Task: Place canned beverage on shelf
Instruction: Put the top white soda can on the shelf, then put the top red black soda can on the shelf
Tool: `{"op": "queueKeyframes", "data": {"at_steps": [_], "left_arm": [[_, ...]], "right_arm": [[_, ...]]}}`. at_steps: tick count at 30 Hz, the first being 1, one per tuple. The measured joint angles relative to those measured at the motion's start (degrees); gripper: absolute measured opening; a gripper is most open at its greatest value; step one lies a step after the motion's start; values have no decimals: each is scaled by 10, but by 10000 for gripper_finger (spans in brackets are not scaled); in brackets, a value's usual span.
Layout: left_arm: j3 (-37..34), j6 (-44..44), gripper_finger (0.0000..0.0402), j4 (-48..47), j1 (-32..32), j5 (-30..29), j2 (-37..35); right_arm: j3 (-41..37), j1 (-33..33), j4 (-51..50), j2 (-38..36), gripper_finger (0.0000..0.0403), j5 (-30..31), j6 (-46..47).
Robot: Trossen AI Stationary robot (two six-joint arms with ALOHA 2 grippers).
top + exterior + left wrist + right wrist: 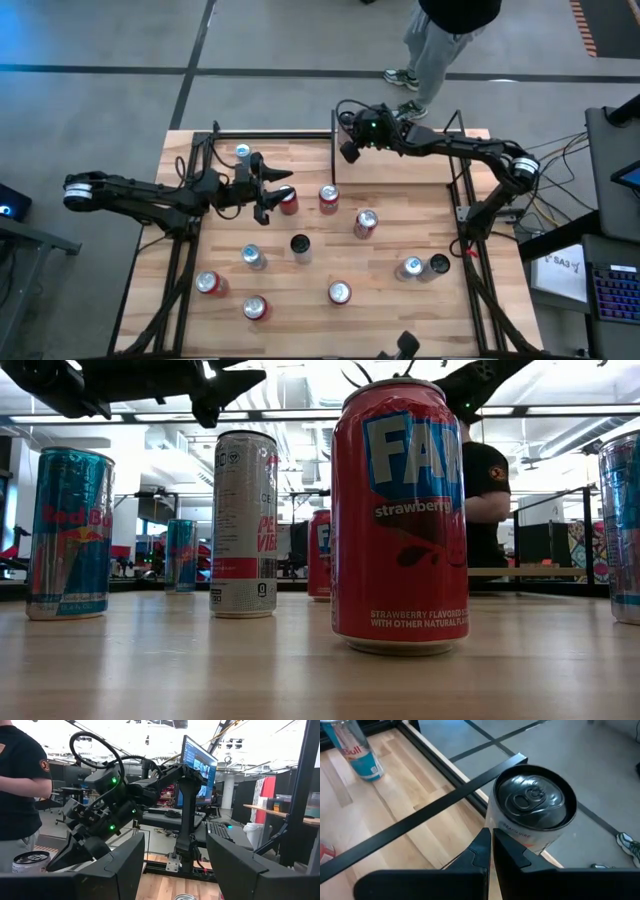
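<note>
Cans [338, 292] stand scattered over the worktop [400, 310], one blue can [242, 153] left of the shelf [290, 160] by the far edge. Left gripper [283, 187] hovers half open, empty, above a red can [289, 203]. Right gripper [349, 152], closed and empty, hangs at the shelf's left end beside a silver can [532, 810].

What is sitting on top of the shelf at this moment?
On the shelf, a white can stands at the left end, just past the shut right gripper. That gripper's arm covers part of the board from above.
</note>
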Motion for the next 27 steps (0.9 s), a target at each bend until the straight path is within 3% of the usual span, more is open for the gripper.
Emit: {"op": "queueKeyframes", "data": {"at_steps": [18, 27], "left_arm": [[0, 1, 201, 0, 0, 0, 0], [0, 3, 201, 1, 0, 0, 0]], "right_arm": [[-1, -3, 33, 22, 9, -1, 0], [2, 8, 11, -13, 9, -6, 2]]}}
